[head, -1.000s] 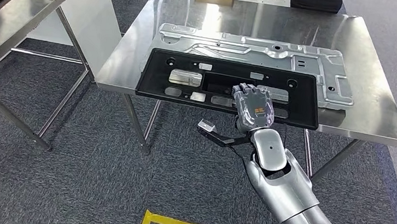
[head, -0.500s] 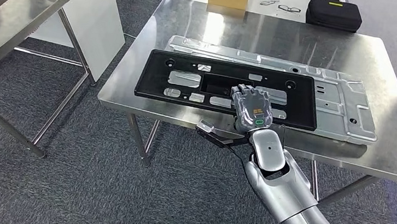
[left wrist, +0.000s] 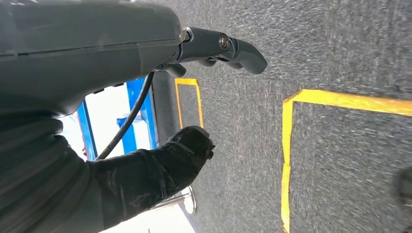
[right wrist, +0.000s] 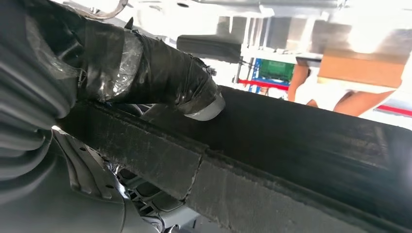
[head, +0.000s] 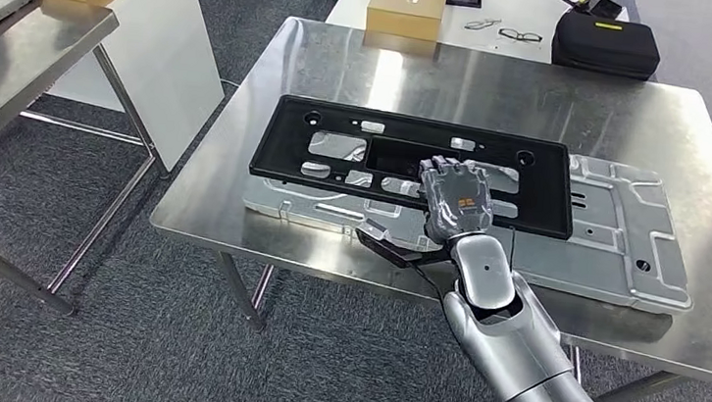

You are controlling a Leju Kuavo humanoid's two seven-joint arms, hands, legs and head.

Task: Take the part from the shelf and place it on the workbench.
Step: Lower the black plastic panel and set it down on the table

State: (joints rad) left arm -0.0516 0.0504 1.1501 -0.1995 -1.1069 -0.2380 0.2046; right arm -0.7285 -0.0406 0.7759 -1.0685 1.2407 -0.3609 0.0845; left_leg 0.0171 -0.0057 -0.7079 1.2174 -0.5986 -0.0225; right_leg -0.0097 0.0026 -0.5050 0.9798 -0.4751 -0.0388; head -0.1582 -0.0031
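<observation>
The right hand (head: 458, 199) gripped the black part (head: 415, 162) by its near edge, holding it over the workbench (head: 501, 82), above a silver plate (head: 613, 250); carrying looked done, with lowering and release left. The left hand (left wrist: 184, 150) hung empty, fingers loosely curled, over the floor. Bare steel lay beyond the part, boxes at the far edge
</observation>
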